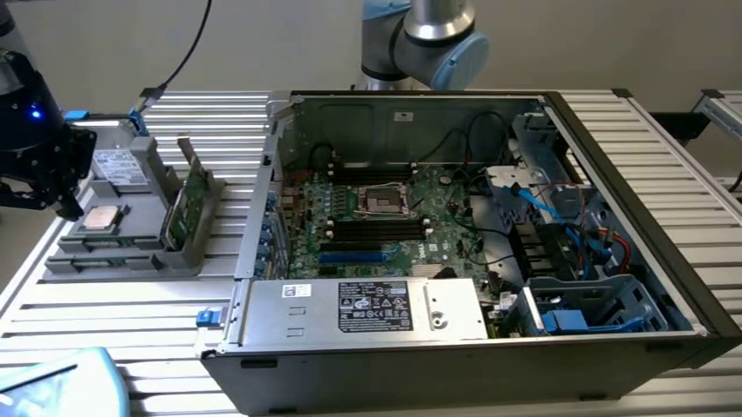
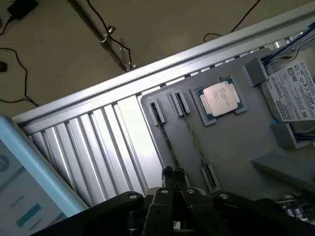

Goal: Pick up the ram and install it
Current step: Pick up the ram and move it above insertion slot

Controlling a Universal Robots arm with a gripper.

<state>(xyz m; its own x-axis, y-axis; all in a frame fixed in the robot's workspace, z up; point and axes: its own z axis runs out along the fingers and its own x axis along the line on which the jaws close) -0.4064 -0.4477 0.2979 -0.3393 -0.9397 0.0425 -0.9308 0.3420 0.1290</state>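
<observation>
Two thin sticks stand edge-on in the long clip holders of the grey tray (image 2: 236,147); I take them for the ram (image 2: 166,142) and a second stick (image 2: 195,140). My gripper (image 2: 172,173) hangs above the near end of the first holder, fingers pressed together with nothing between them. In the exterior view the black gripper (image 1: 64,204) hovers at the left edge of the tray (image 1: 139,261), well left of the open computer case (image 1: 649,182). The motherboard (image 1: 383,208) lies inside with black memory slots (image 1: 377,229).
On the tray lie a square silver processor (image 2: 220,98) (image 1: 102,217), a drive (image 2: 294,93) and an upright broad green card (image 1: 191,204). A power supply (image 1: 365,308) sits at the case's front. A light-blue device (image 1: 52,382) rests at the table corner.
</observation>
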